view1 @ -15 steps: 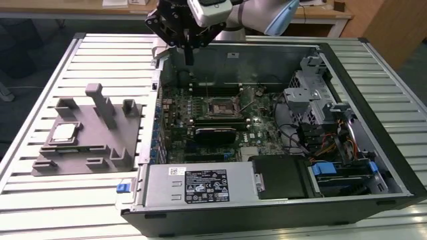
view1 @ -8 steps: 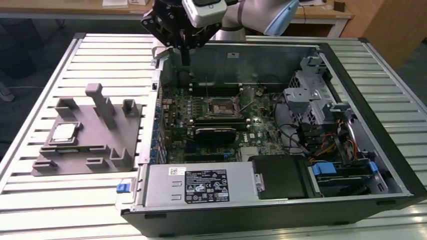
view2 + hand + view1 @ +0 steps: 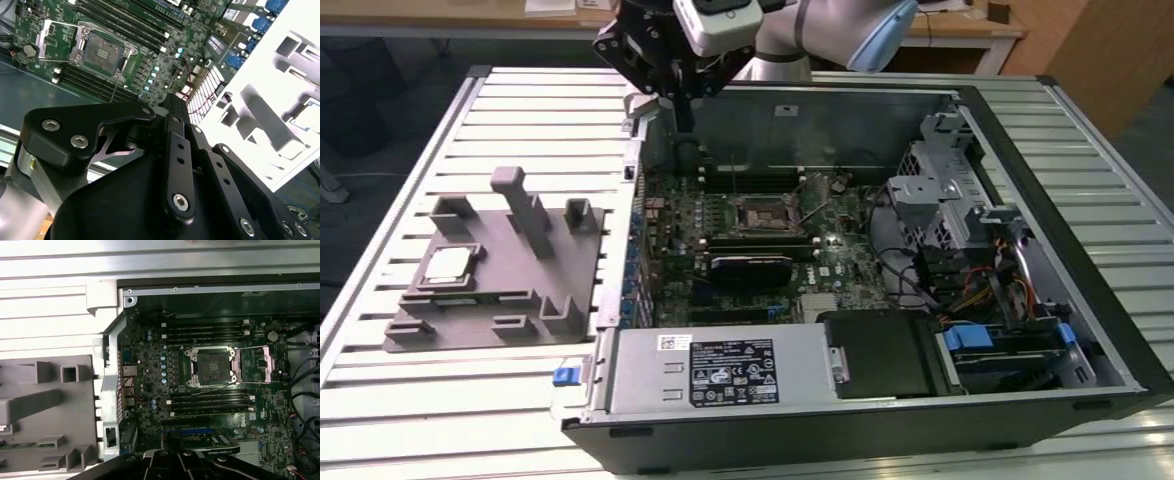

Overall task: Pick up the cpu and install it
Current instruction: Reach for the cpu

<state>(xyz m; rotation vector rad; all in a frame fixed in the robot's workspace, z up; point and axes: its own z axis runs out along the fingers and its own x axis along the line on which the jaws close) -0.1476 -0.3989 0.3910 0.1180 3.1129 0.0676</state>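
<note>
The cpu (image 3: pixel 450 265), a small pale silver square, lies in a recess of the grey plastic fixture (image 3: pixel 520 290) at the exterior view's left, and its corner appears in the second wrist view (image 3: pixel 307 112). My gripper (image 3: pixel 683 122) hangs above the far left wall of the open computer case, well back from the cpu and above the motherboard's edge. Its fingers look shut together with nothing between them. The dark square socket (image 3: pixel 761 210) sits mid-board with its metal plate folded open, as both wrist views show (image 3: pixel 210 367) (image 3: pixel 102 50).
The open computer case (image 3: pixel 1067 390) lies on a slatted metal table (image 3: pixel 400 130). Drive cages and cables (image 3: pixel 961 230) fill its right side in the exterior view, and the power supply (image 3: pixel 720 370) sits at its near edge. Upright posts (image 3: pixel 520 200) rise from the fixture.
</note>
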